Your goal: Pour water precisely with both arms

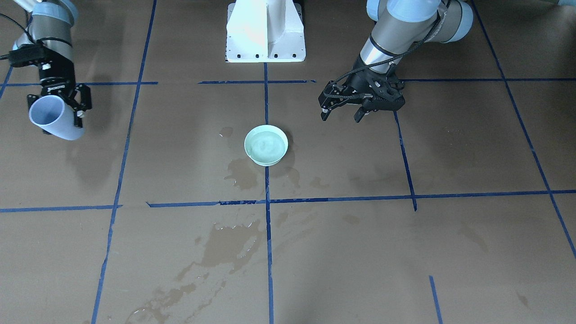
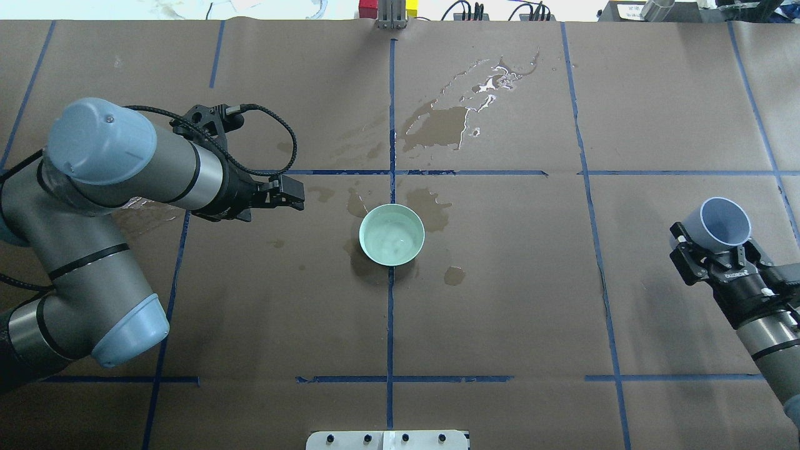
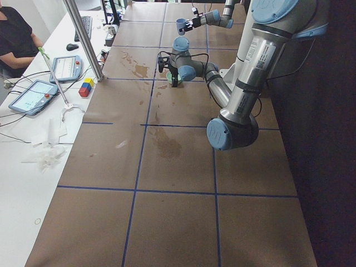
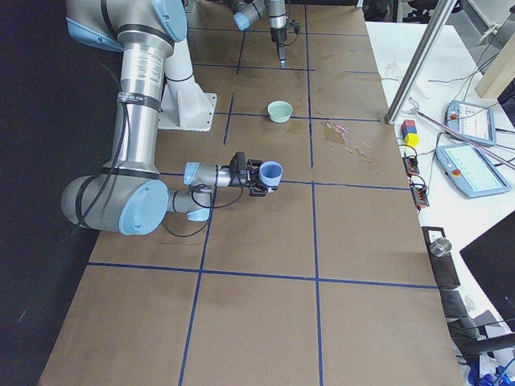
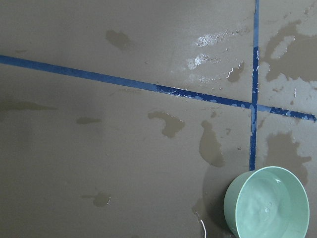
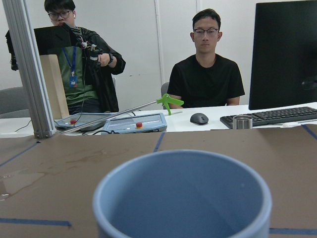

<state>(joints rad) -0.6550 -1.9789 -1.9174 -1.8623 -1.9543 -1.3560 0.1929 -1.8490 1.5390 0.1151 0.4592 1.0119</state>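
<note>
Overhead, unlike the wrist view, shows right fingers (image 2: 689, 262) clasping the cup (image 2: 724, 224).

Black two-finger left gripper (image 1: 340, 118) hangs near the pale green bowl (image 1: 266, 145), jaws apart and empty. The right gripper (image 2: 715, 245), well away from the bowl, clamps a tilted pale blue cup (image 2: 725, 222).

1. The near left arm (image 3: 245, 83) reaches toward a pale green bowl (image 3: 176, 82).
2. The far right arm (image 3: 214, 18) carries a blue cup (image 3: 181, 24), seemingly clear of the table (image 3: 167, 183).
3. Wet patches (image 3: 138, 70) lie near the bowl.
</note>
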